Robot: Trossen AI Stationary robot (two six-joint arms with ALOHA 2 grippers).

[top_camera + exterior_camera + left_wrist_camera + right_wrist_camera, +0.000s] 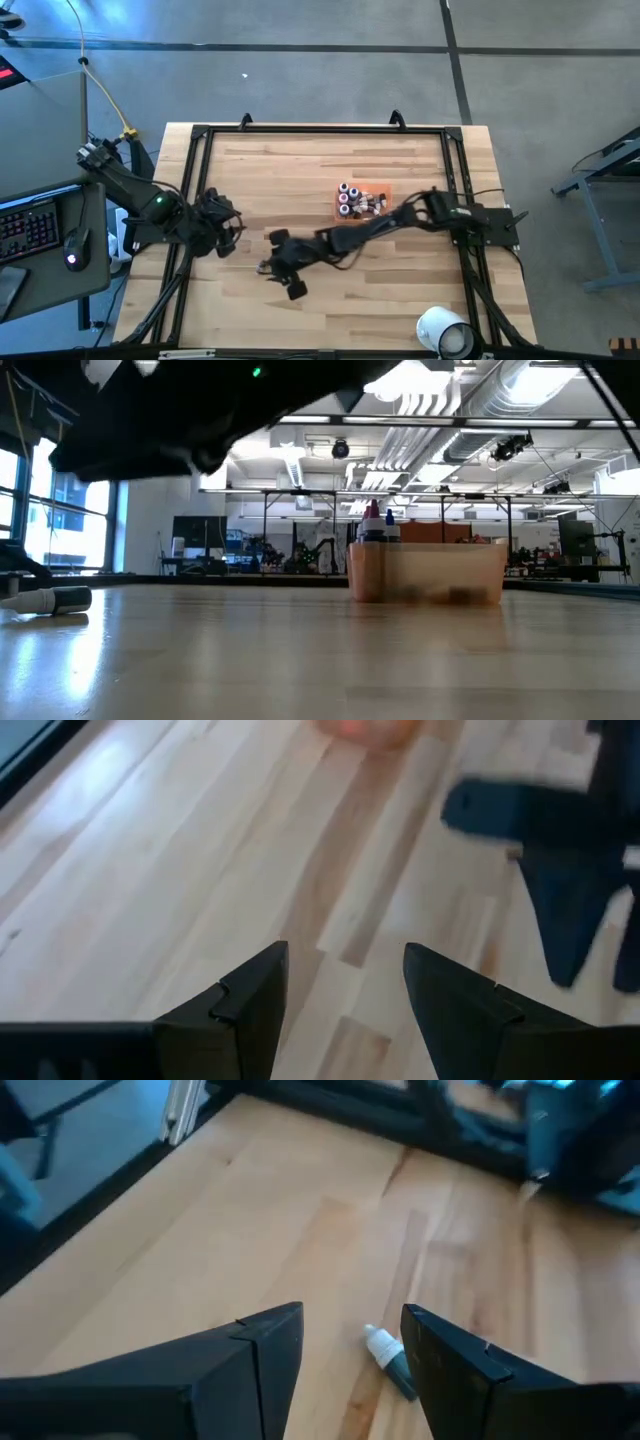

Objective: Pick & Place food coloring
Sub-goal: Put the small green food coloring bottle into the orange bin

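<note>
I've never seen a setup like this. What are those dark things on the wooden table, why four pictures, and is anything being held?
Those are two dark robot arms, each ending in a two-finger gripper. One camera looks straight down, one sits at table height, and one rides on each wrist. On the wooden table stands a translucent orange tray with tiny food coloring bottles inside. One small dark bottle with a white cap lies on its side on the wood. The right gripper reaches across the table and hovers open over that bottle. The left gripper waits open near the left side. Neither holds anything. A large white container sits at the near edge.
</note>
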